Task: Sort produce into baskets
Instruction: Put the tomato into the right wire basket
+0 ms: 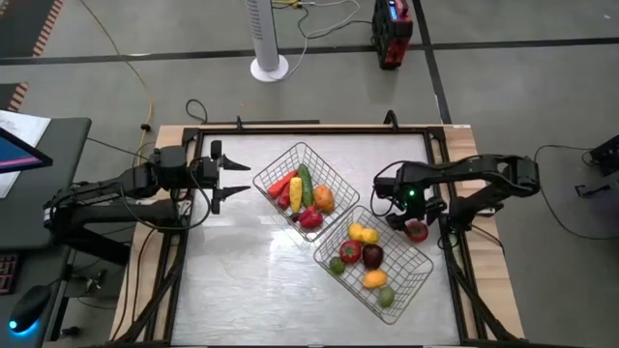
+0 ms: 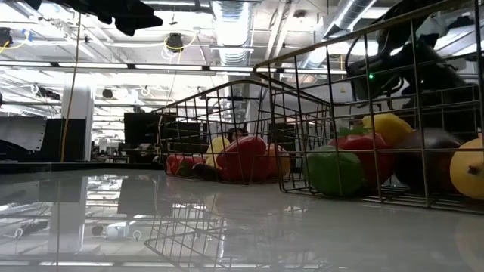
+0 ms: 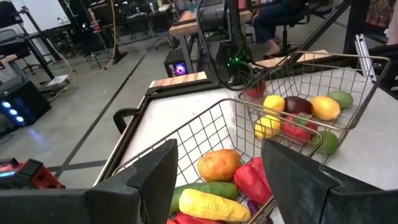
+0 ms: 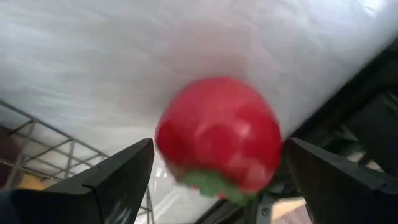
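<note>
Holding mixed produce, 2 wire baskets sit on the white desk [image 1: 232,280], touching at one corner. The far basket [image 1: 334,174] carries a red pepper, a yellow corn, a green cucumber and an orange fruit. The near basket [image 1: 411,280] carries yellow, red, dark purple and green pieces. The right wrist view shows the red tomato [image 4: 217,137] clearly: it lies on the desk just outside the near basket, between the wide open fingers of the right pincer [image 1: 414,230], not gripped. The left pincer [image 1: 237,177] waits half open and empty, beside the far basket.
</note>
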